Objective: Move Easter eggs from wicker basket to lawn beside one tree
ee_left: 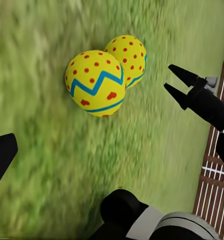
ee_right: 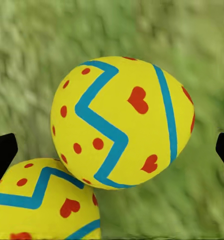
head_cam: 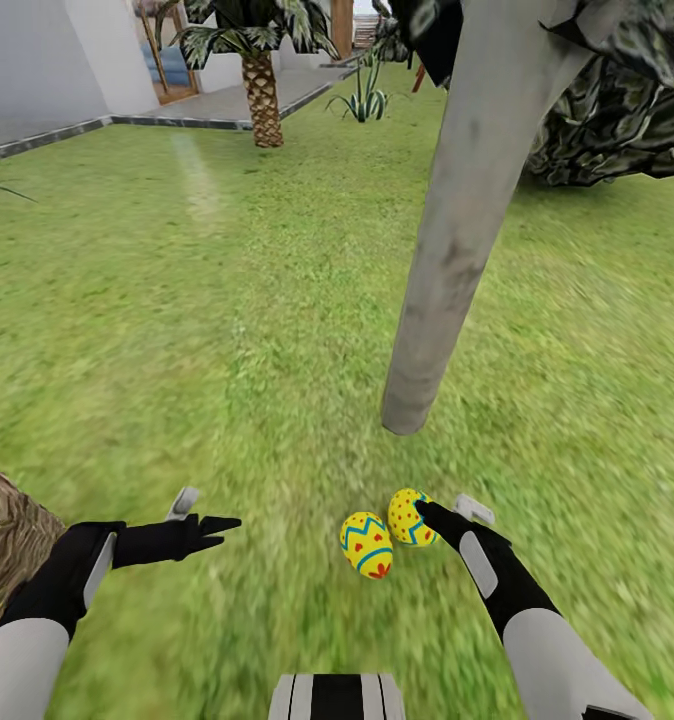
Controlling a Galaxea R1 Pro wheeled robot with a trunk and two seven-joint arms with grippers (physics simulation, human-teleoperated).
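Head view: at the far left edge, low, a brown woven piece of the basket shows on the lawn, beside the left arm. The left claw hangs over the grass with its fingers apart and nothing between them; it is well apart from the eggs. To the right of it two eggs lie on the grass and touch each other: the near egg with a blue zigzag band and red hearts, and the dotted egg just behind it. The right claw is just beside the dotted egg, with one black fingertip overlapping it in the view but not touching it; in the right wrist view the two fingertips stand wide at both sides of an egg without closing on it, so this claw is open. The pale grey trunk of the tree rises from the grass near the eggs, a little behind them, and leans to the right. Far behind stand a palm and a white house. In the left wrist view both eggs lie together on the grass, and the right claw points at them from the side.
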